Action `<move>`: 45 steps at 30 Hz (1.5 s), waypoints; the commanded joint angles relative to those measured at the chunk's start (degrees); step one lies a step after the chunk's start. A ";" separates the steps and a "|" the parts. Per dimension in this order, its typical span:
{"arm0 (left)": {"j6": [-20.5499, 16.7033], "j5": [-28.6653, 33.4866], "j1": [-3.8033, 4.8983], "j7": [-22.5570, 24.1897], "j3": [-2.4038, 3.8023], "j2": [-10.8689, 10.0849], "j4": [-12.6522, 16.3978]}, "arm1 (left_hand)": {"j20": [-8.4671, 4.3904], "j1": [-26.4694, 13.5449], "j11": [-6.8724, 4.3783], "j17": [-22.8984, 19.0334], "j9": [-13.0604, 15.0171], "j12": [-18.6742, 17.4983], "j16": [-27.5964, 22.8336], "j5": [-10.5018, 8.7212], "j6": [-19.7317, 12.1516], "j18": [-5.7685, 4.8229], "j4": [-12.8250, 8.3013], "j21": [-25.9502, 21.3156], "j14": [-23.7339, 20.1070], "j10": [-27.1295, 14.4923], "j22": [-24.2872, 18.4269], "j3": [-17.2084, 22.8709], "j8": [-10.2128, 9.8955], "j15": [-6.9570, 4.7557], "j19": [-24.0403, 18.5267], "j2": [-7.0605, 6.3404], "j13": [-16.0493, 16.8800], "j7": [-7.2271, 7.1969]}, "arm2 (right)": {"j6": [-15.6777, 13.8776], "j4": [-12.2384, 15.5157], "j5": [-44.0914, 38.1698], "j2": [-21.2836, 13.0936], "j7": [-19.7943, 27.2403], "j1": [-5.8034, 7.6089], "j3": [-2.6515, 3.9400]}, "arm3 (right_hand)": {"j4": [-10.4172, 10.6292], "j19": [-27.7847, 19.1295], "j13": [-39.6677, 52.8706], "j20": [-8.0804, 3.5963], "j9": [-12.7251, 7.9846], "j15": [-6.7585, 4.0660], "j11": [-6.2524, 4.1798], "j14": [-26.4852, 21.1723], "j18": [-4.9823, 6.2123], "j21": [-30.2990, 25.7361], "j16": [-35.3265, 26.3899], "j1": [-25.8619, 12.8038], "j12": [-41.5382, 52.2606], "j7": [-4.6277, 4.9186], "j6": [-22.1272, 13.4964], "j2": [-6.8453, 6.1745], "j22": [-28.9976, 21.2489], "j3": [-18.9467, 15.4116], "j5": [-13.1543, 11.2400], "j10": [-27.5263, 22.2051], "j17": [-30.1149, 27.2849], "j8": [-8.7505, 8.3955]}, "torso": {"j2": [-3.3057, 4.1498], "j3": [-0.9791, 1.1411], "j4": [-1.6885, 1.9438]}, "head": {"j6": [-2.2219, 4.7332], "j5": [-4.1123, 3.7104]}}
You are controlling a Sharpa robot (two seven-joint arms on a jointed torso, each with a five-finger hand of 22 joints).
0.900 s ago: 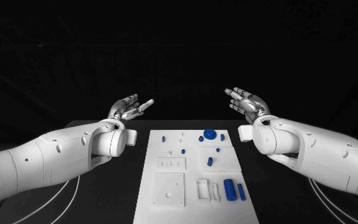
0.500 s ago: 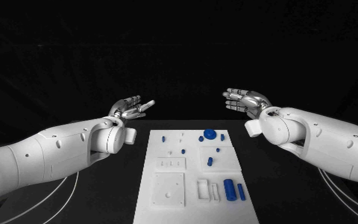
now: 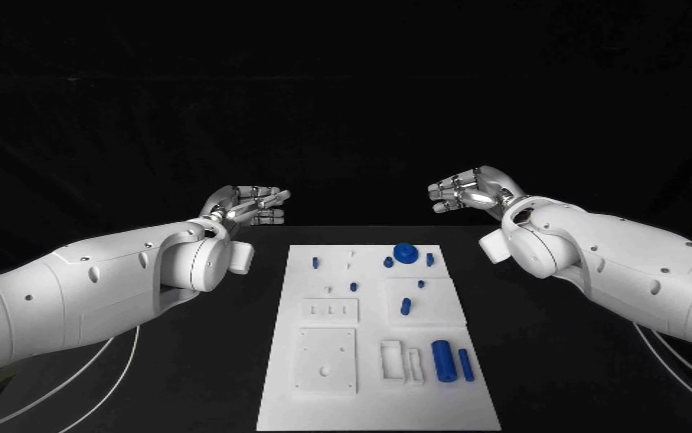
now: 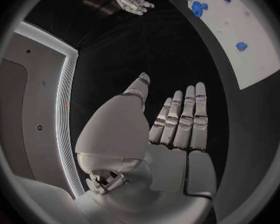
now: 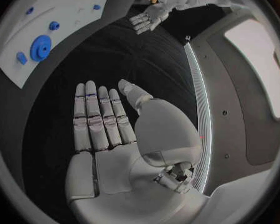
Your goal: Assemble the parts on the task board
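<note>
Hands: left hand [image 3: 248,205] at 10 o'clock of board, right hand [image 3: 467,191] at 2 o'clock, both empty with fingers extended | task board [image 3: 378,393] mid-table between arms | blue parts [image 3: 443,362] seated on board

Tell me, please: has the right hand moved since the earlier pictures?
Yes. The right hand has turned its fingers downward, toward the far end of the white board, which stays in place.

Left robot hand [image 3: 248,204] and right robot hand [image 3: 469,191] raised, empty, fingers extended.
</note>
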 commanded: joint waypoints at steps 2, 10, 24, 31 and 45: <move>8.39 -1.91 0.90 1.35 0.16 -1.47 2.27 | -2.03 0.86 -1.36 0.33 0.65 0.40 0.22 -2.62 10.87 -1.23 -3.74 1.92 5.30 6.66 0.35 -1.17 0.68 -1.80 3.06 2.59 0.21 -0.95 | 2.03 0.66 -22.93 0.22 0.63 0.06 0.10 | -0.70 5.15 -0.06 -2.75 0.69 -2.23 -1.79 5.49 -0.53 1.95 0.55 0.62 -0.49 -1.27 3.65 -0.78 0.38 1.06 -0.95 5.05 0.89 0.40 | 1.43 -0.21 0.18 | 0.53 -0.54; 12.97 -4.43 2.23 1.30 0.34 -3.73 6.70 | -5.31 2.57 -2.27 0.77 0.55 0.22 0.88 -2.36 11.93 -2.43 -7.78 6.69 11.97 8.46 2.30 -2.09 0.49 -4.27 6.67 3.66 0.14 -1.25 | 4.36 2.68 -43.48 1.09 -8.96 0.99 0.60 | -0.93 18.54 -0.08 -8.44 -0.08 -6.65 -2.91 19.13 -0.30 8.76 6.26 -0.15 -0.42 -1.34 3.13 -3.75 3.00 -1.95 2.43 5.77 6.23 -0.83 | 3.62 -0.25 1.33 | 1.36 -1.52; 13.79 -3.70 4.23 -0.21 0.58 -6.94 13.39 | -4.59 1.52 -1.85 0.56 0.57 0.25 0.14 -2.78 11.16 -2.50 -8.90 8.44 10.21 7.61 2.87 -4.77 0.50 -3.48 4.08 3.41 0.17 -0.96 | 5.88 6.01 -63.22 2.78 -15.55 1.31 0.71 | -0.48 25.18 -0.14 -10.13 -0.18 -7.33 -2.91 15.92 0.74 22.91 40.29 -0.95 -0.59 -1.69 2.92 -7.78 15.03 4.73 -1.19 4.09 29.23 -0.90 | 6.76 -0.34 1.98 | 1.89 -2.40; 14.20 -4.32 4.45 -0.40 1.04 -7.02 13.97 | -4.61 1.39 -1.86 0.57 0.57 0.25 0.22 -2.77 11.08 -2.50 -8.94 8.58 10.38 7.60 2.81 -5.03 0.50 -3.53 4.10 3.49 0.17 -0.95 | 5.90 6.66 -68.87 3.78 -18.26 1.29 0.71 | -1.37 24.79 -0.10 -9.93 -0.13 -7.12 -3.04 15.72 0.42 24.17 42.42 -0.55 -0.55 -2.15 3.07 -9.29 17.30 5.94 -4.26 4.45 29.49 -0.89 | 7.76 -0.38 2.43 | 1.57 -2.81; 14.29 -5.21 4.76 -1.04 1.41 -7.09 14.29 | -4.57 1.28 -1.77 0.57 0.55 0.25 0.21 -2.78 10.69 -2.52 -8.93 8.64 10.31 7.33 2.60 -5.32 0.46 -3.48 4.02 3.50 0.17 -0.82 | 6.64 6.70 -72.09 4.81 -18.47 0.76 0.64 | -1.57 24.50 -0.10 -9.86 -0.12 -7.04 -2.96 15.17 0.45 23.03 44.36 -0.49 -0.56 -2.25 3.23 -10.15 22.70 7.98 -4.44 4.35 27.88 -0.91 | 8.65 -0.41 2.91 | 2.03 -2.99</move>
